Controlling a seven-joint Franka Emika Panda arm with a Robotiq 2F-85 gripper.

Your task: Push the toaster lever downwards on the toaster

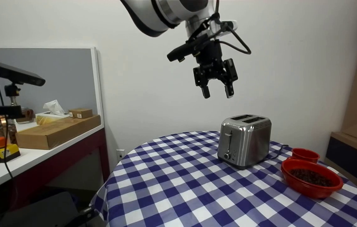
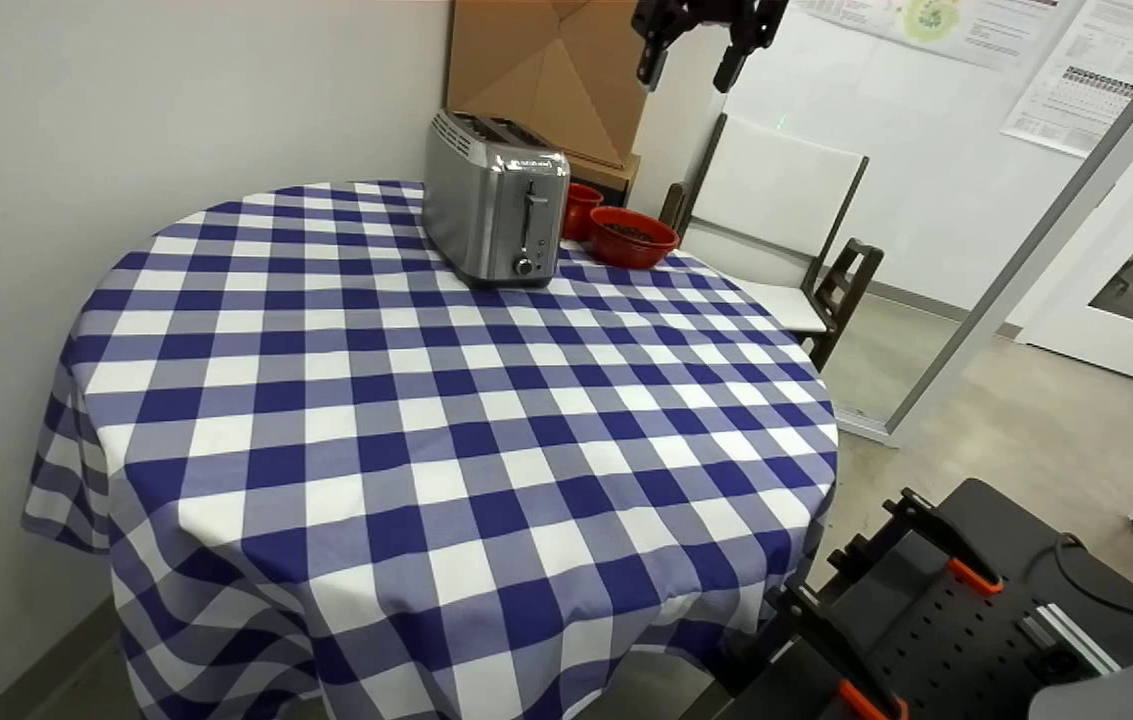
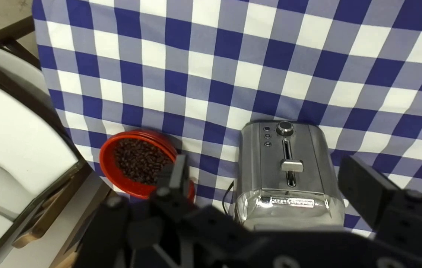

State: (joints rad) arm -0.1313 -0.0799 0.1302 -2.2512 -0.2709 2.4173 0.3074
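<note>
Wrist view: my hand (image 3: 265,163) empty and spread wide, I judge this the approach and must next descend onto the lever (image 3: 292,166).

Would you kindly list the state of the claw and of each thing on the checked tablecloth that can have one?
Claw: open, holding nothing.
Toaster: upright, nothing sticking out of its top.
Toaster lever: up, not pressed down.
Toaster knob: setting not readable.
Toaster cord: plug end not visible.
Red bowl: upright, holding dark bean-like pieces.
Red cup: upright, contents not visible.
</note>
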